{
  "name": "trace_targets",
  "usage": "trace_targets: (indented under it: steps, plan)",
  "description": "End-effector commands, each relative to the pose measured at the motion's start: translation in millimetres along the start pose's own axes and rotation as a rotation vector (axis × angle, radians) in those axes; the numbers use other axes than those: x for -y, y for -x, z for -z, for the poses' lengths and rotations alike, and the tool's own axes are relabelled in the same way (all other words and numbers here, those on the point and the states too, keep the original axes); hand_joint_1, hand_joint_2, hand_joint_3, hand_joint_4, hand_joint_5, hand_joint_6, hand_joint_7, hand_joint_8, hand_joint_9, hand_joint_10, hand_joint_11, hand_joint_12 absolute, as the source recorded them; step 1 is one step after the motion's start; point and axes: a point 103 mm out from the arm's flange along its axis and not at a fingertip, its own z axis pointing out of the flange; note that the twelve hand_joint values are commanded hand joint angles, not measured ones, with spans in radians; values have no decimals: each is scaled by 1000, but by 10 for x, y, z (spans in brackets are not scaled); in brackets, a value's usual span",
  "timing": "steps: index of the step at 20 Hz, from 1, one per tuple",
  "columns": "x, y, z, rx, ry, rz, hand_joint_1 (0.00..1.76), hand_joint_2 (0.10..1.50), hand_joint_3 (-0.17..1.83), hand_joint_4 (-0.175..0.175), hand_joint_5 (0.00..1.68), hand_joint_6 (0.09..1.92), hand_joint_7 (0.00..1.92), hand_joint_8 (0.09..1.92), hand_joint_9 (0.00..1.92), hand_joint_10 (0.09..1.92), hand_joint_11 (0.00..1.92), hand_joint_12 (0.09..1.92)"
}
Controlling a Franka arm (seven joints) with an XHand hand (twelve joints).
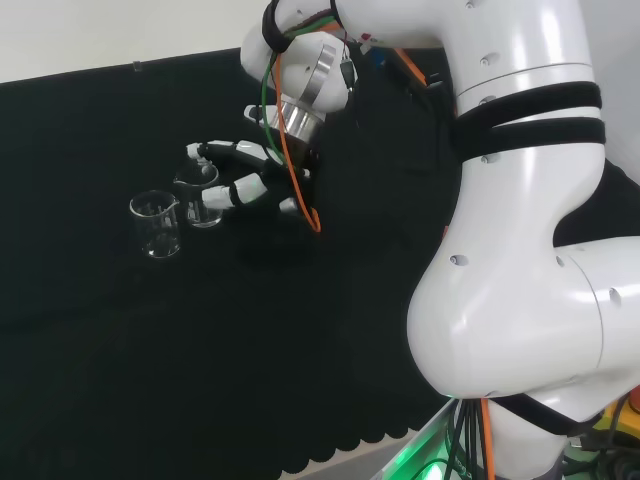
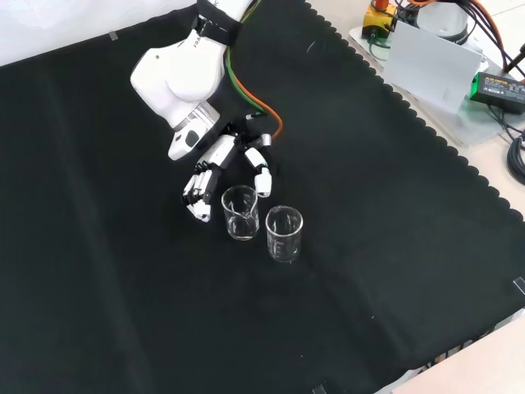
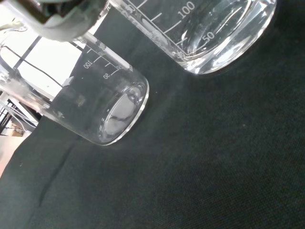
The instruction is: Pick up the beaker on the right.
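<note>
Head view is showing the white arm (image 1: 520,200) filling the right half of the frame, with the black-clothed counter (image 1: 200,380) spreading across the rest. At the upper middle, the robot hand (image 1: 250,180) is reaching leftward, its fingers spread wide and only slightly bent, holding nothing. Two clear glass beakers are standing upright on the cloth. In this view the right beaker (image 1: 200,195) is sitting between the fingertips, though I cannot tell whether any finger is touching it. The other beaker (image 1: 157,225) is standing just beside it at the left, nearer the camera.

Front view is placing the robot hand (image 2: 221,168) at the upper middle, with the nearer beaker (image 2: 240,213) just below its fingers and the second one (image 2: 284,234) lower right, close alongside. Wrist view is showing both beakers' bases (image 3: 119,112) (image 3: 209,33) resting on the cloth.

Judging the task, the approach looks nearly finished, while closing and lifting are not yet done. The neighbouring beaker is crowding the grasp and could get knocked.
</note>
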Motion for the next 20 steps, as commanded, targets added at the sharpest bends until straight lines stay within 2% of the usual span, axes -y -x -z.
trace_targets:
  steps: [1,8,19,20]
  plan:
    - [-10,-8,-41,-9,3,4,790,523,606,-100,212,87,183,726,329,737,0,1259]
    - [-61,-49,-108,-22,-10,8,795,522,609,-97,225,87,183,722,324,728,0,1265]
    - [-96,-48,-134,-59,28,13,806,521,613,-93,295,87,193,718,322,720,0,1260]
    - [-21,-8,-79,-73,38,23,808,521,614,-93,303,87,195,718,323,720,0,1260]
